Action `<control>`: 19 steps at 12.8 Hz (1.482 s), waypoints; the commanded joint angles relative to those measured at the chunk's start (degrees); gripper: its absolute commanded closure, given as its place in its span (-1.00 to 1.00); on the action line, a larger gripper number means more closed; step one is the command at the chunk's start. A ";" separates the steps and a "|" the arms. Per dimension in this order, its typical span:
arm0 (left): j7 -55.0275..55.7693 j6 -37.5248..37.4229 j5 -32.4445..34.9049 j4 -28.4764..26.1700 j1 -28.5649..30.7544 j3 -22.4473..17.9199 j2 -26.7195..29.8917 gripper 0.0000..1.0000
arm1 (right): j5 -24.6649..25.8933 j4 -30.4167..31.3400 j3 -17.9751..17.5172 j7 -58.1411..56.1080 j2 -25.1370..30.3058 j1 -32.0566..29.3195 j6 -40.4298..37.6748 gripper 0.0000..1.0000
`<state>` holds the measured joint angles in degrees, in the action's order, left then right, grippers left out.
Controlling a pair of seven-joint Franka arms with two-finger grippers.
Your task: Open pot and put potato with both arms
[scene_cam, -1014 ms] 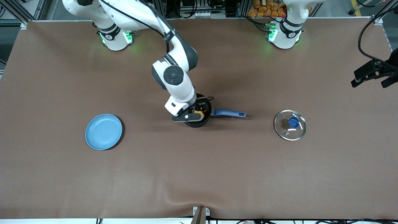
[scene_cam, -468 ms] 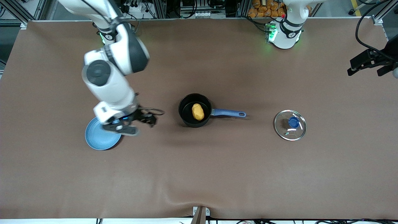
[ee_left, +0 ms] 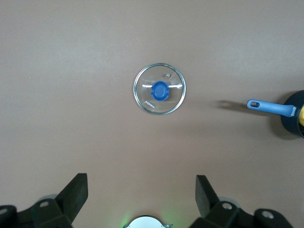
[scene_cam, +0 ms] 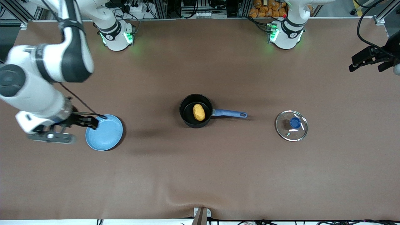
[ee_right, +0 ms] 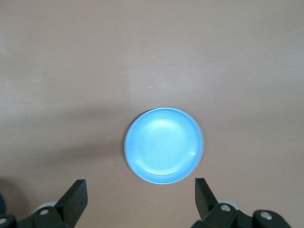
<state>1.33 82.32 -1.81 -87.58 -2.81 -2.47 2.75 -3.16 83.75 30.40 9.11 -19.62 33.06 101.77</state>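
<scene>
The black pot (scene_cam: pixel 186 116) stands uncovered mid-table, its blue handle (scene_cam: pixel 229 113) pointing toward the left arm's end. The yellow-orange potato (scene_cam: pixel 199 112) lies inside it. The glass lid (scene_cam: pixel 291 125) with its blue knob rests flat on the table, apart from the pot. My right gripper (scene_cam: pixel 93 122) hangs open and empty over the edge of the blue plate (scene_cam: pixel 104 132). In the right wrist view the open right gripper (ee_right: pixel 141 192) has the plate (ee_right: pixel 164 145) below it. My left gripper (scene_cam: pixel 365 67) is open and empty at its end of the table. The left wrist view shows the lid (ee_left: pixel 159 89) and the pot handle (ee_left: pixel 270 107).
The brown cloth covers the whole table, with a small ripple at the middle of the edge nearest the front camera (scene_cam: pixel 187 200). The two arm bases (scene_cam: pixel 117 37) (scene_cam: pixel 286 34) glow green along the edge farthest from that camera.
My right arm has swung away from over the pot toward its own end, and its gripper now hangs by the plate. The potato stays in the pot. The left gripper barely shifted.
</scene>
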 commanded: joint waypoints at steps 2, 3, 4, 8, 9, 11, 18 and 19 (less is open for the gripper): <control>0.25 0.12 -0.22 -1.10 -1.06 -1.31 1.29 -1.00 | -1.05 0.36 0.63 -5.40 5.46 -3.51 -3.41 -1.00; 0.17 0.12 0.57 -1.01 -1.06 -1.14 1.29 -1.00 | -1.84 0.45 0.63 -6.72 6.86 -4.40 -4.64 -1.00; 0.16 0.12 1.01 -1.01 -1.23 -0.96 1.29 -1.00 | -2.45 0.45 0.63 -7.61 8.00 -5.45 -5.61 -1.00; 0.25 0.21 2.33 -0.84 -1.50 -0.79 0.59 -1.00 | -2.37 0.45 0.71 -8.32 9.69 -7.21 -6.76 -1.00; 0.34 0.12 2.33 0.12 -1.24 -0.96 0.50 -1.00 | -2.29 0.45 0.63 -8.32 9.69 -7.74 -6.76 -1.00; 0.25 0.12 4.61 1.88 -1.67 -0.88 -0.72 -1.00 | -2.29 0.36 -0.07 -8.32 9.69 -9.75 -6.85 -1.00; 0.16 0.12 4.62 3.12 -2.03 -0.70 -2.84 -1.00 | 0.35 -0.69 -25.56 -9.38 9.77 -33.40 -6.76 -1.00; 0.16 0.12 4.44 3.03 -1.94 -0.70 -2.84 -1.00 | 0.35 -0.70 -26.17 -9.28 9.77 -34.45 -6.67 -1.00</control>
<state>1.33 83.00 1.39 -86.41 -4.43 -3.16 0.41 -3.76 83.24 6.65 -0.55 -10.79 1.12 95.38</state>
